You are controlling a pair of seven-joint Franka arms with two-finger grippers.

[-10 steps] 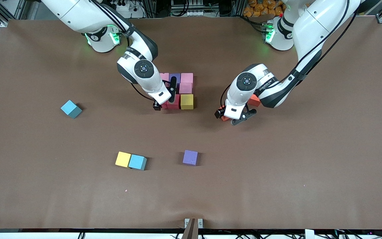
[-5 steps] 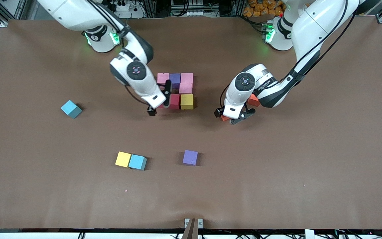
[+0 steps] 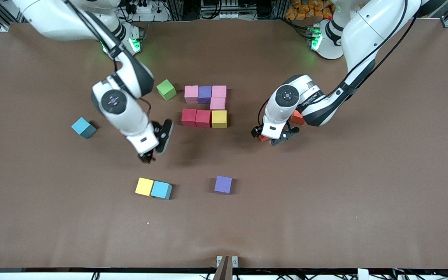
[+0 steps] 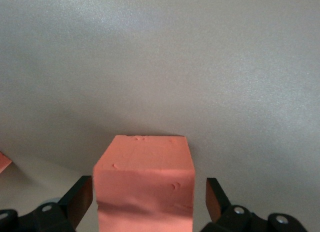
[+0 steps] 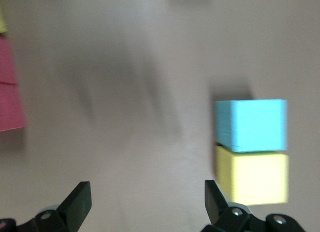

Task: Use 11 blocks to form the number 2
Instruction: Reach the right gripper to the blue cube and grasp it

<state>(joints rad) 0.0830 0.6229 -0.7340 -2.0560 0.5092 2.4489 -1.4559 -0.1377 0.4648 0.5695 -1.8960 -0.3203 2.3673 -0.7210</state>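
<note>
In the front view the 2 was part-built: seven blocks touching in three rows, two rows still missing. The right gripper hung released over bare table. In the left wrist view, the left gripper straddled an orange block, unclenched. The right wrist view showed yellow and blue blocks.

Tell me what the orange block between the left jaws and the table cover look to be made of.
The orange block looks like soft matte foam: a dull face with small dents and a crease, no shine. The table cover looks like brown paper or some other smooth sheet, since it lies flat with a slight sheen; I cannot tell which.
</note>
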